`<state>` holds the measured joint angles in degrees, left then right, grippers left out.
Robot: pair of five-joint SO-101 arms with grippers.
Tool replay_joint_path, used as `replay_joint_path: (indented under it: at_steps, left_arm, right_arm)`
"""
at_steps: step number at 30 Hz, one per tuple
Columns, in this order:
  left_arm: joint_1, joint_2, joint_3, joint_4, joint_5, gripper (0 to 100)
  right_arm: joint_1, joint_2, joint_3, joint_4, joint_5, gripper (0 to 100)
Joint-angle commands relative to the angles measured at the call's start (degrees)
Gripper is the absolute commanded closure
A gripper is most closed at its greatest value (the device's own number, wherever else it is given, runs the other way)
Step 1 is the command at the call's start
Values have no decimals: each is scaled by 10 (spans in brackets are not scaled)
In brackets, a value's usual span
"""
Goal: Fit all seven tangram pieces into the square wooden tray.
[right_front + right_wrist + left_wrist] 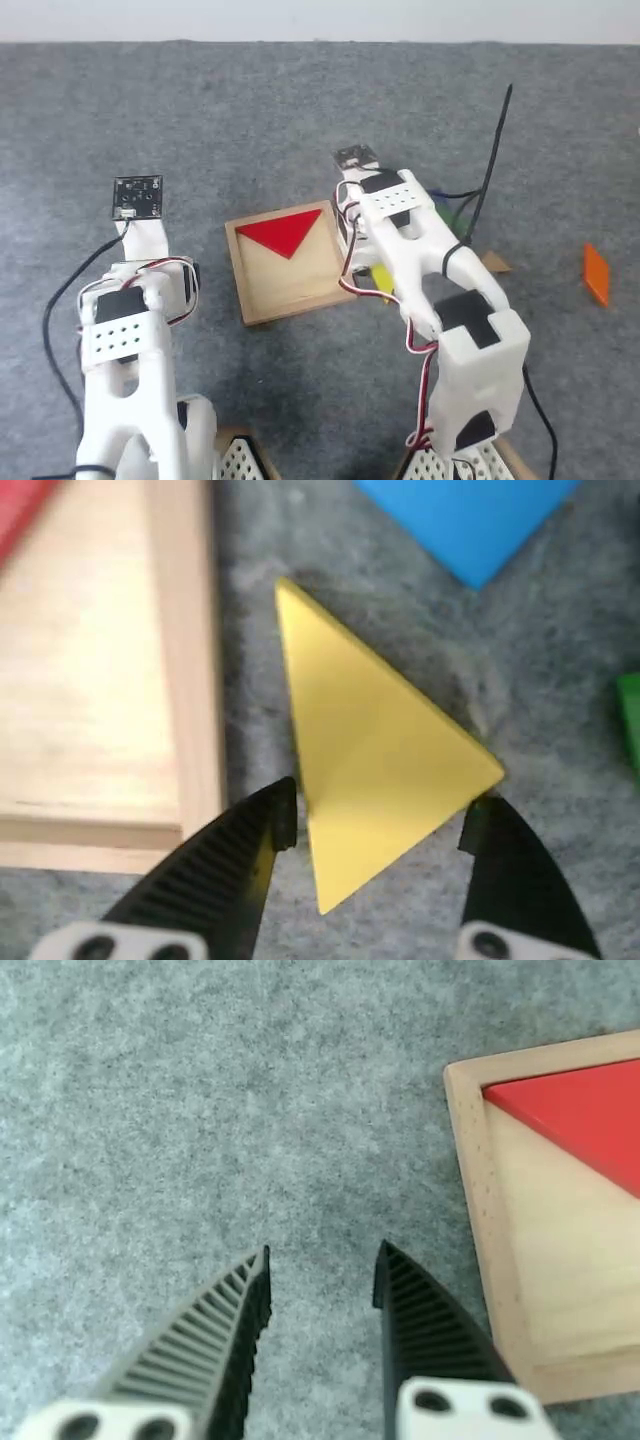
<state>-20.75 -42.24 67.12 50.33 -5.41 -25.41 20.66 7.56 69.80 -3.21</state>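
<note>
From above, the grey carpet (250, 120) spreads across the whole table, with a pale strip of wall (300, 20) along the far edge. The left arm (125, 340) and right arm (440, 270) rise from the near edge, and a black cable (495, 160) runs up behind the right arm. The square wooden tray (238, 275) lies between the arms, turned slightly askew. A red triangle (282, 232) sits in its far part, long edge along the far rim, and the rest of the tray floor is bare wood. An orange piece (596, 274) lies well apart on the carpet at the far right.

The right wrist view brings in what the right arm covers from above. A yellow triangle (375, 770) lies flat on the carpet just beside the tray's outer rim, with a blue piece (470, 515) near it and the edge of a green piece (630, 715) farther off.

The right gripper (380, 800) is spread wide. Its black fingertips stand on either side of the yellow triangle and close to its edges, but contact cannot be told.

The left gripper (325, 1250) hangs over bare carpet just beside a corner of the tray, with its jaws parted and nothing between them.
</note>
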Motion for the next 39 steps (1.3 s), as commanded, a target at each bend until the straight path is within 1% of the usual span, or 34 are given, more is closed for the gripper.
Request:
replay_joint_path:
  at_steps: [1, 10, 13, 15, 18, 20, 25, 28, 34, 36, 39]
  left_arm:
    - [3, -1, -5, -7, 1, 831]
    - [4, -1, -4, -7, 1, 831]
    - [4, -1, -4, -7, 1, 831]
    - [4, -1, -4, -7, 1, 831]
    - [4, -1, -4, -7, 1, 831]
    - [4, -1, -4, -7, 1, 831]
    - [4, -1, -4, -7, 1, 831]
    - [4, -1, -4, -7, 1, 831]
    - [3, -1, -4, -7, 1, 832]
    - [2, -2, -4, -7, 1, 832]
    - [2, -2, -4, -6, 1, 832]
  right_arm:
    - [-3, -40, -4, -9, -7, 740]
    - [-2, -39, -6, -22, -4, 735]
    - [4, -33, -4, -38, 18, 733]
    - [7, -23, -7, -42, 31, 701]
    - [6, -11, -7, -43, 47, 624]
    - [3, -5, -7, -43, 62, 597]
    - [2, 0, -7, -43, 92, 597]
    - [-4, 0, -4, -43, 92, 597]
    - [-43, 23, -8, -44, 92, 597]
    - [-45, 42, -11, -51, 92, 597]
    - [-38, 55, -33, -35, 90, 597]
